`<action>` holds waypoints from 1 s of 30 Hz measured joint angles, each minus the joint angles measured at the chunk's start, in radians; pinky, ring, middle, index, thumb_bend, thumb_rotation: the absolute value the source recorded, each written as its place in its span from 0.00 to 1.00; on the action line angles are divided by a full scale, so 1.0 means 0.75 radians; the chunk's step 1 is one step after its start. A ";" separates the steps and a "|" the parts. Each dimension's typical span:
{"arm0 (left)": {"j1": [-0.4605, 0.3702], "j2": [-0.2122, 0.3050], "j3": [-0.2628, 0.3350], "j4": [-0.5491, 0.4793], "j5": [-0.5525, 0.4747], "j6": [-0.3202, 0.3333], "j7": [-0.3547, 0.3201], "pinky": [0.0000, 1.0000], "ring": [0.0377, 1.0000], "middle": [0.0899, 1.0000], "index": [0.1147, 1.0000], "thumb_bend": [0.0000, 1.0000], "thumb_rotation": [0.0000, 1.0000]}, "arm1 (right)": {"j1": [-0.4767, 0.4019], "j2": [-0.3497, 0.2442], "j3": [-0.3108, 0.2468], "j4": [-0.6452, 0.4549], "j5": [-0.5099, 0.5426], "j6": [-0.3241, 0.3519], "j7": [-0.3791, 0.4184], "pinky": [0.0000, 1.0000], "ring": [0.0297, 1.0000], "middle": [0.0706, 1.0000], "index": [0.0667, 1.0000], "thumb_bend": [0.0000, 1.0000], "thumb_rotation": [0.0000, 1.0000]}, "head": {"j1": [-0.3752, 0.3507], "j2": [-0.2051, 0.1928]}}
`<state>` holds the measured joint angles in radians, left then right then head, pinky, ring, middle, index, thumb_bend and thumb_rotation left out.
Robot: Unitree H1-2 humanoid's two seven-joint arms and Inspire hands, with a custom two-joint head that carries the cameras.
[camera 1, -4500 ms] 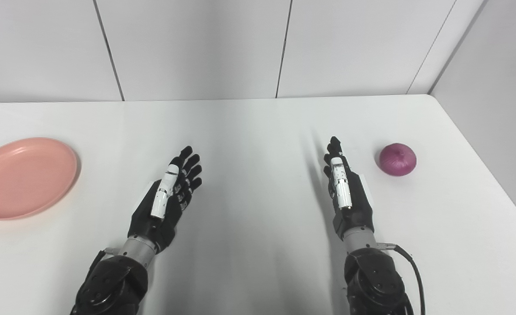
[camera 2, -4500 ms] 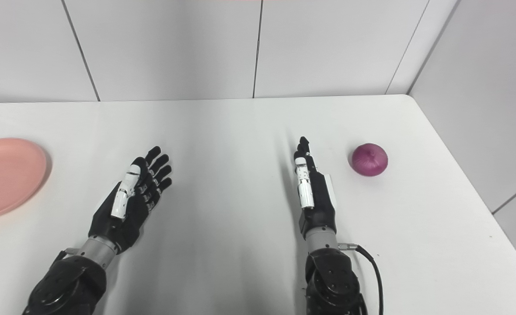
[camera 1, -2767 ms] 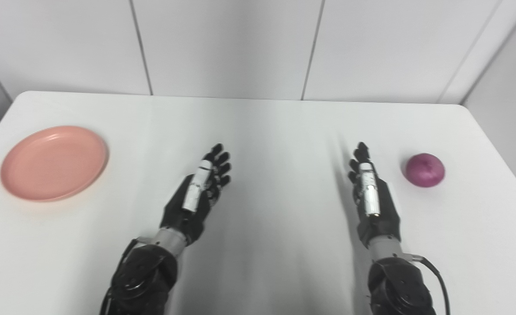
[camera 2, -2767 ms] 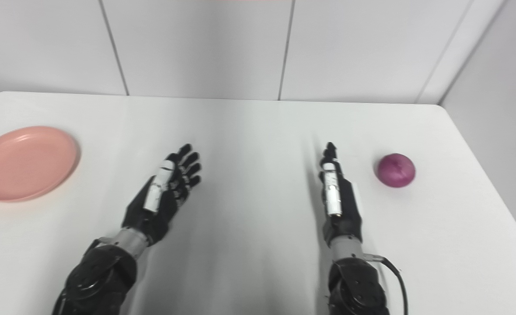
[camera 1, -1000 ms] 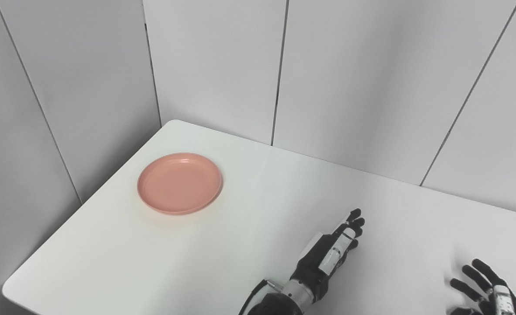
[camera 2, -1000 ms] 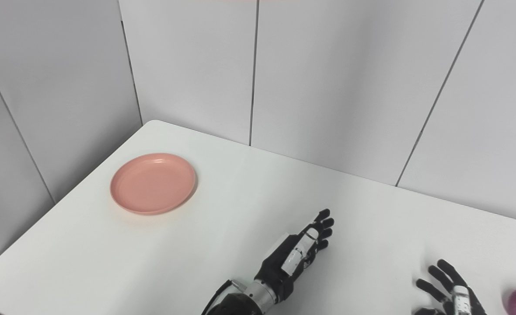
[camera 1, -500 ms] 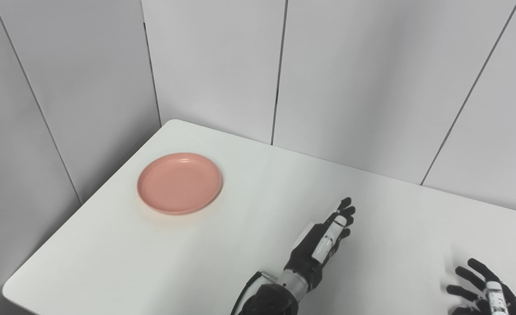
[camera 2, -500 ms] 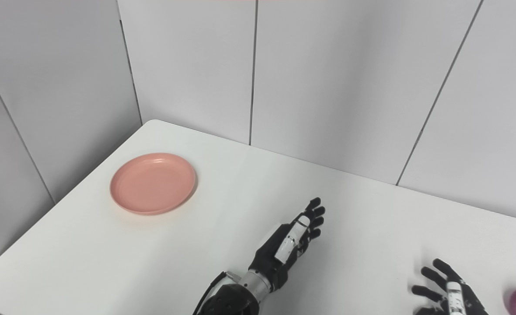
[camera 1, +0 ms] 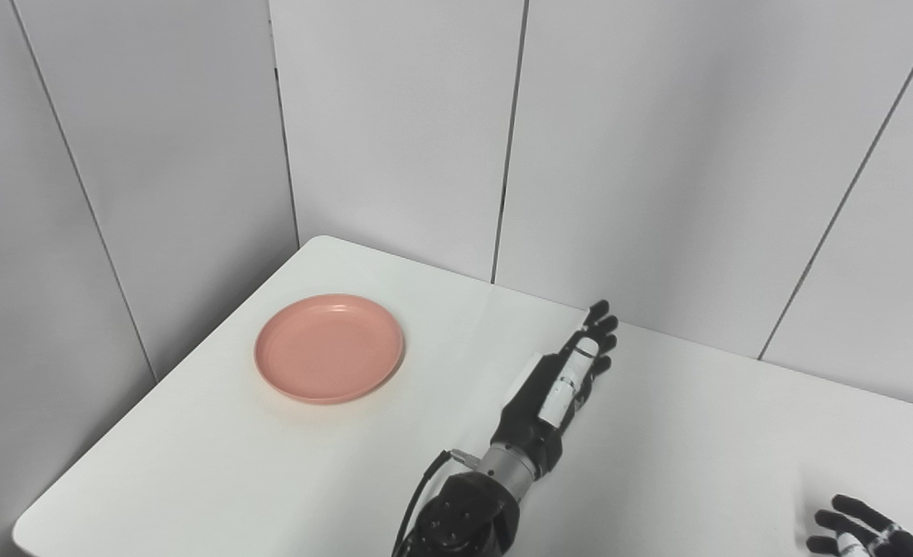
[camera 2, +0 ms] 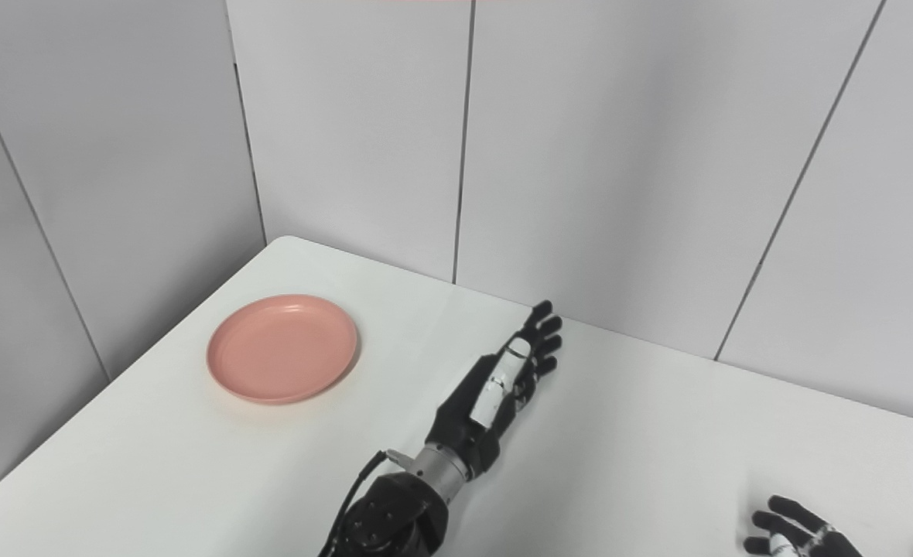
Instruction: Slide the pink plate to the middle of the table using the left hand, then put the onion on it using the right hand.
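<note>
The left hand (camera 1: 563, 381), fingers spread and empty, has lifted and reached forward, yet the round pink plastic plate (camera 1: 329, 347) lies untouched well to its left on the white surface (camera 1: 193, 464), so sliding hasn't begun.

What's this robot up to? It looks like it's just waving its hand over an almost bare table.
It is only getting started. The left hand is open, stretched out above the white table, to the right of a pink plate and not touching it. The plate sits empty near the table's far left corner. The right hand is barely in view at the bottom right edge, fingers spread, holding nothing. Only a sliver of the onion can be seen, at the bottom right corner of the right eye view, so nothing has been moved onto the plate.
</note>
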<state>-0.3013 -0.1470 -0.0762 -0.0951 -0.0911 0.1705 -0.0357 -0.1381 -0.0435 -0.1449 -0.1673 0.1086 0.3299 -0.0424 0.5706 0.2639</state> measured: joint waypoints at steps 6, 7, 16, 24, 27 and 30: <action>-0.025 0.011 0.042 -0.085 -0.005 0.023 0.011 1.00 1.00 1.00 1.00 0.47 1.00 | -0.006 0.000 0.000 0.017 -0.003 -0.029 0.000 0.30 0.43 0.50 0.56 0.47 0.00 | 0.004 -0.010; -0.031 0.014 0.053 -0.102 -0.006 0.030 0.017 1.00 1.00 1.00 1.00 0.47 1.00 | -0.006 0.000 0.000 0.017 -0.003 -0.029 0.000 0.30 0.42 0.50 0.56 0.47 0.00 | 0.004 -0.010; -0.051 0.047 0.096 -0.181 -0.021 0.060 0.030 1.00 1.00 1.00 0.99 0.46 1.00 | -0.006 0.003 0.000 0.015 -0.012 -0.029 -0.014 0.30 0.42 0.49 0.57 0.47 0.00 | 0.012 -0.014; -0.065 0.088 0.195 -0.224 -0.034 0.060 0.065 1.00 1.00 1.00 0.99 0.47 1.00 | -0.006 0.003 -0.001 0.019 -0.014 -0.038 -0.016 0.30 0.42 0.49 0.58 0.47 0.00 | 0.029 -0.037; -0.067 0.109 0.220 -0.223 -0.037 0.052 0.074 1.00 1.00 1.00 0.99 0.46 1.00 | -0.007 0.004 -0.001 0.032 -0.012 -0.058 -0.015 0.30 0.42 0.49 0.57 0.47 0.00 | 0.031 -0.041; -0.068 0.140 0.242 -0.223 -0.049 0.032 0.078 1.00 1.00 1.00 0.98 0.47 1.00 | -0.009 0.004 -0.002 0.042 -0.010 -0.071 -0.015 0.30 0.42 0.49 0.57 0.47 0.00 | 0.035 -0.043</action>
<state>-0.3524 -0.0419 0.1055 -0.2627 -0.1279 0.1948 0.0224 -0.1445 -0.0402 -0.1467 -0.1361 0.1014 0.2768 -0.0538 0.5967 0.2316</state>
